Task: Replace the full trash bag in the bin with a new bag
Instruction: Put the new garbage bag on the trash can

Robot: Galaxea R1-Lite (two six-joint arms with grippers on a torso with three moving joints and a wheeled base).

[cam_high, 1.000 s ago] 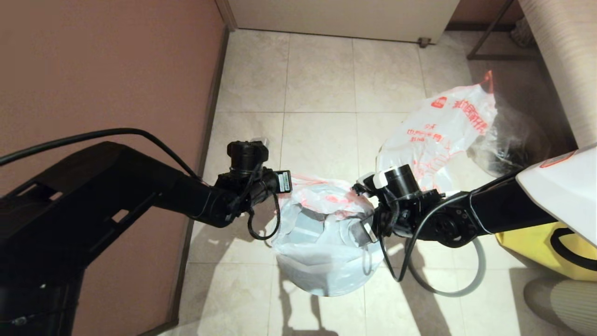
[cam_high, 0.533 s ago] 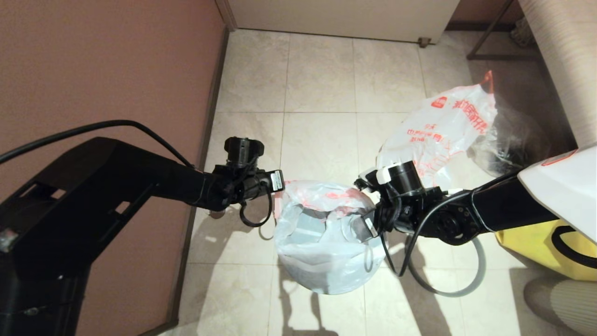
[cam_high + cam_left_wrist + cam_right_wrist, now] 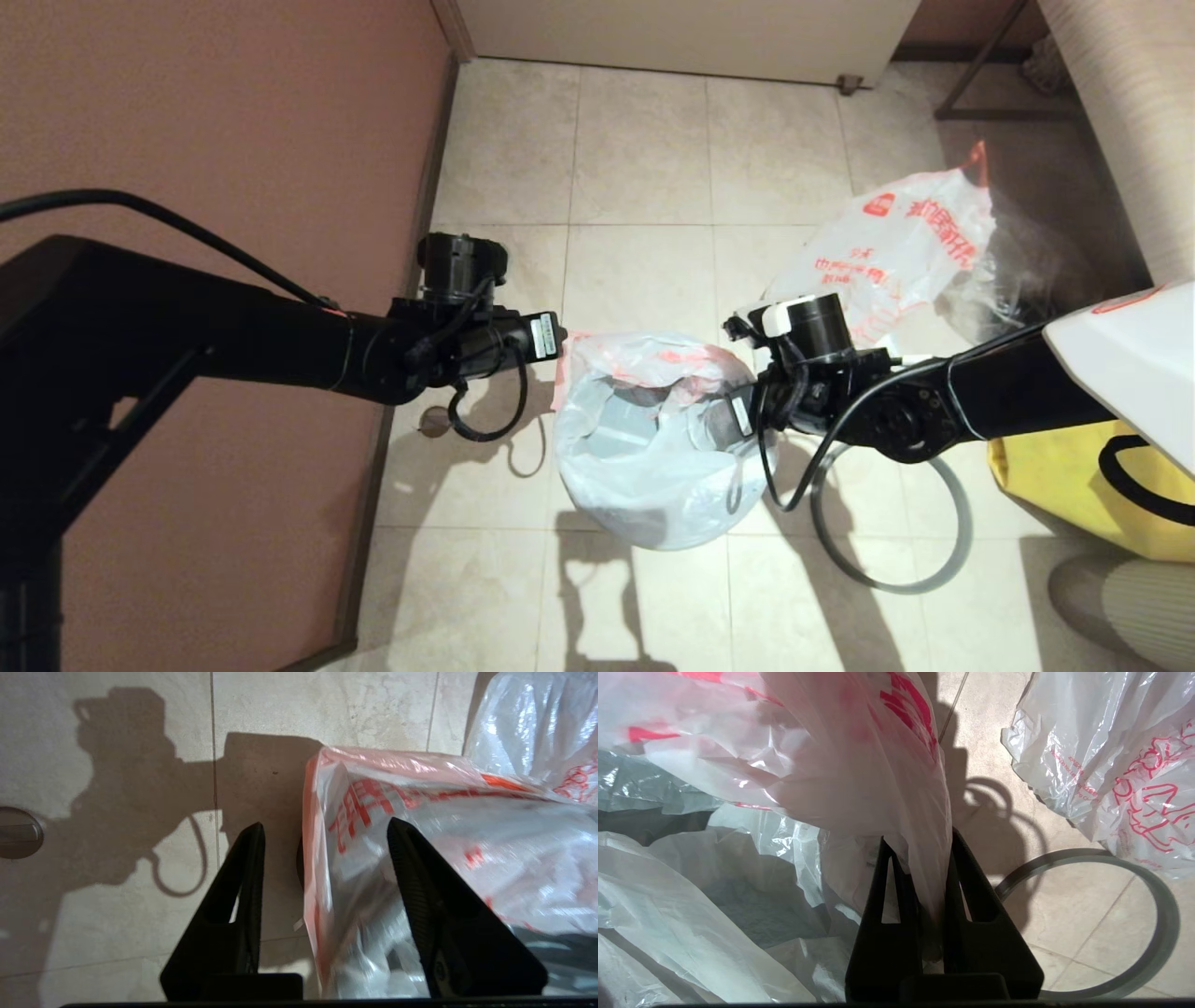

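Note:
The new bag (image 3: pixel 653 439) hangs open over the bin, which it almost wholly covers; only a dark sliver of the bin (image 3: pixel 299 863) shows in the left wrist view. My right gripper (image 3: pixel 738 420) is shut on the bag's right edge, the plastic bunched between its fingers (image 3: pixel 920 837). At the bag's left edge my left gripper (image 3: pixel 557 359) stands open. The red-printed edge of the new bag (image 3: pixel 327 858) lies loose between its fingers. The full trash bag (image 3: pixel 887 252) lies on the floor at the back right.
The grey ring rim (image 3: pixel 887 523) lies on the tiles under my right arm. A clear bag with dark contents (image 3: pixel 1027 271) sits behind the full bag, and a yellow bag (image 3: pixel 1064 481) stands at the right. A wall runs along the left.
My left gripper has opened and let go of the bag's left edge, and the left arm has risen and drawn back. The bag now sits farther back.

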